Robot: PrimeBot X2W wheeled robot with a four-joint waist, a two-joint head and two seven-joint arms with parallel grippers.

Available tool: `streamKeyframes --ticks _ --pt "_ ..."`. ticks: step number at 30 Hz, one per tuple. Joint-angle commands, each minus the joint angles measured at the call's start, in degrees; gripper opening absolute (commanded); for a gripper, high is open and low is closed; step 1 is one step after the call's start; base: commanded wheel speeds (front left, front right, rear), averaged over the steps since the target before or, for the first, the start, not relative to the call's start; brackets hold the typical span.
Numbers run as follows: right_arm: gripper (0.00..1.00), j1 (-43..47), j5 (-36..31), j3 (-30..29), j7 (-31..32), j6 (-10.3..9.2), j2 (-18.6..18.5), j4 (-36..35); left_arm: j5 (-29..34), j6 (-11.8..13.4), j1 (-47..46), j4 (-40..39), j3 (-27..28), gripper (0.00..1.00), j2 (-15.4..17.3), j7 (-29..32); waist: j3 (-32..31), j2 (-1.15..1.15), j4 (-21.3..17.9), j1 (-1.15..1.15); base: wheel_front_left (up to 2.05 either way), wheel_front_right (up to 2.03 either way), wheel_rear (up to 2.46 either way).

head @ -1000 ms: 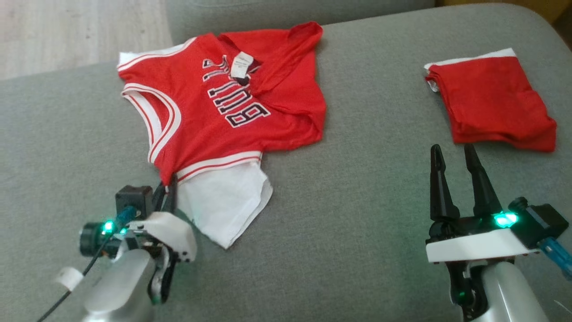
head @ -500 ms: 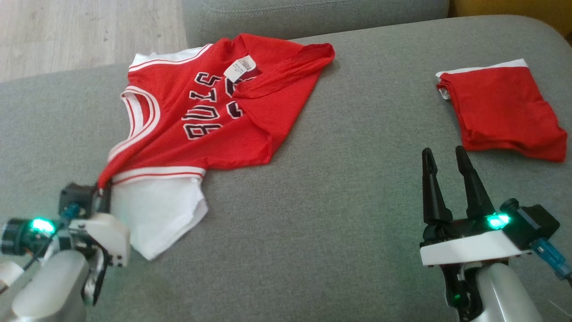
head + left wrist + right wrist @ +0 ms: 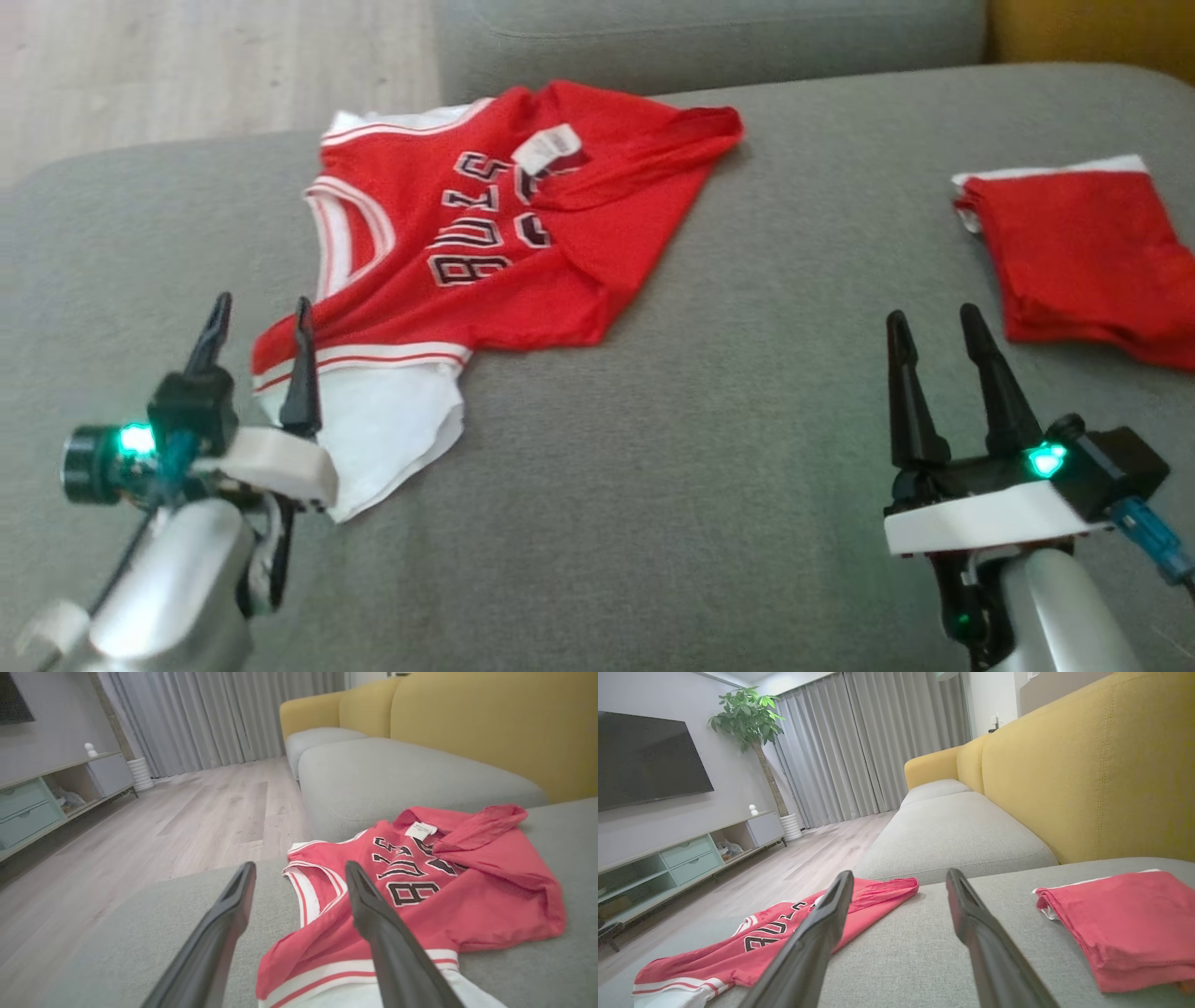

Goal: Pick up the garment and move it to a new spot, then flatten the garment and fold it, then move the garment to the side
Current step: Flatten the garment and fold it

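The garment (image 3: pixel 523 252) is a red basketball jersey with white trim and dark lettering. It lies crumpled on the grey sofa seat (image 3: pixel 709 439), its white lining spread at the near corner. My left gripper (image 3: pixel 260 315) stands open just above that near corner with nothing between its fingers. In the left wrist view the jersey (image 3: pixel 420 891) lies under and right of the open left gripper (image 3: pixel 299 870). My right gripper (image 3: pixel 932 322) hovers open and empty at the lower right. In the right wrist view the jersey (image 3: pixel 775 942) sits left of the parted fingers (image 3: pixel 817 933).
A folded red garment (image 3: pixel 1083 252) rests at the seat's far right, also visible as the red pile (image 3: pixel 1125 924). Another grey cushion (image 3: pixel 402 779) and the yellow backrest (image 3: pixel 1087 774) lie beyond. Wooden floor (image 3: pixel 163 826) drops off past the seat's left edge.
My left gripper has let go of the jersey's near corner and now stands open, raised above it. The head camera has shifted, so the whole scene sits further right.
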Motion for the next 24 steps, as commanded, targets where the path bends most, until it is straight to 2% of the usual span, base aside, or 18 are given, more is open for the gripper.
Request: streamKeyframes --ticks 1,8,11,17,24 --pt "1.00 -0.9 -0.6 0.7 -0.6 -0.04 -0.2 -1.8 0.1 0.9 -0.6 -2.2 3.1 1.00 1.7 -0.9 -0.6 0.00 1.4 0.00 0.00 0.00 0.00" --pt "1.00 -0.1 -1.8 0.3 -0.6 -0.04 -0.2 -1.9 2.4 5.9 8.3 -14.3 5.5 1.00 -1.3 -2.1 -1.3 0.00 5.2 0.00 0.00 0.00 0.00" --pt "1.00 0.2 -1.9 0.3 -0.6 -0.04 -0.2 -1.7 4.2 6.9 12.3 -18.9 6.5 1.00 -3.0 -2.1 -1.3 0.00 6.8 0.00 0.00 0.00 0.00" --pt "1.00 -1.5 -4.3 1.3 -0.3 -0.04 -0.2 0.2 6.9 5.8 15.3 -21.7 6.6 1.00 -6.0 -2.1 0.2 0.00 10.3 0.00 0.00 0.00 0.00" --pt "1.00 -13.3 -11.1 4.0 9.6 -0.04 -0.2 7.8 8.8 3.5 12.4 -20.8 7.2 1.00 -9.0 -2.1 3.7 0.00 15.0 0.00 0.00 0.00 0.00"
